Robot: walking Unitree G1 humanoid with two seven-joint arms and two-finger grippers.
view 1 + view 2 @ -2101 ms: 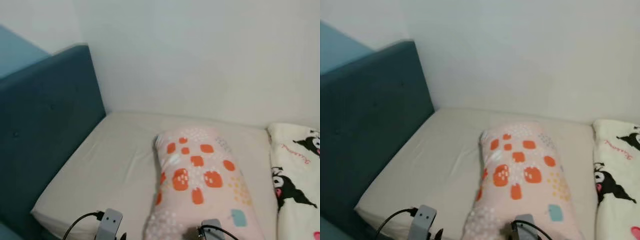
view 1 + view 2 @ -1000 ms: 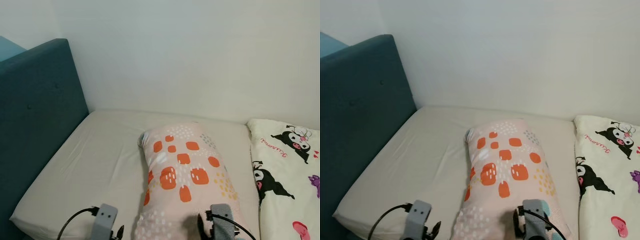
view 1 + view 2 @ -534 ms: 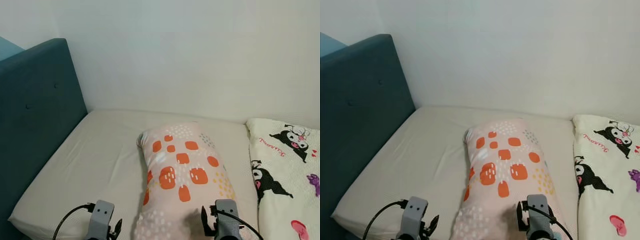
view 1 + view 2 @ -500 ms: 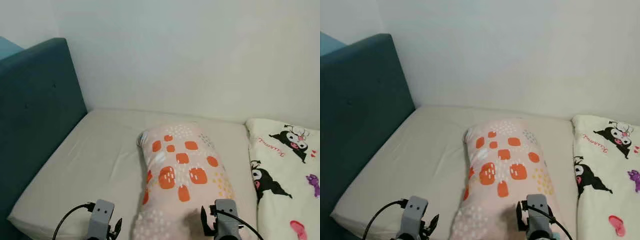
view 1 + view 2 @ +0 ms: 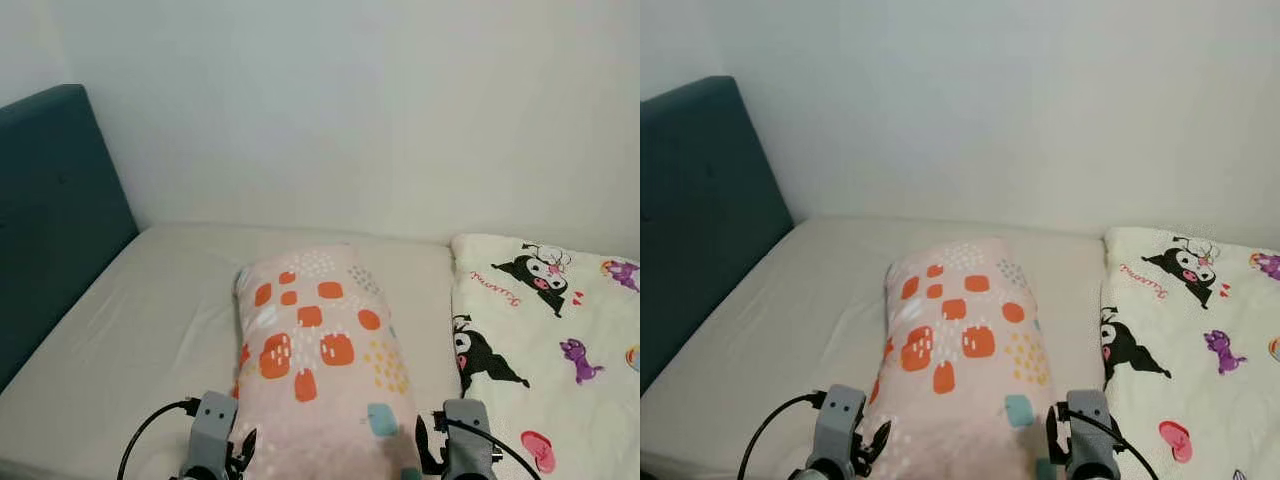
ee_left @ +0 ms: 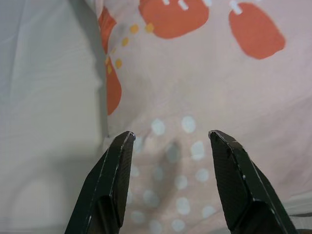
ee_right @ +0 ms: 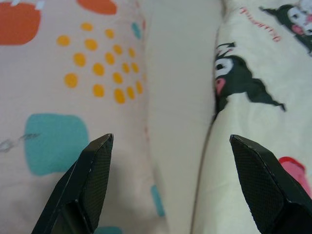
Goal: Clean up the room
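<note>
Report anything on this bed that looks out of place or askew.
The pink patterned pillow lies crosswise on the mattress, away from the teal headboard, beside the cartoon-print blanket. Nothing looks spilled or damaged.

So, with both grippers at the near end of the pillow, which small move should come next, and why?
Probably lower both open grippers to the pillow's near end. The left gripper is open over the pillow near its left edge, and the right gripper is open over its right edge beside the cartoon blanket. Neither grips the fabric yet, so it cannot be lifted.
</note>
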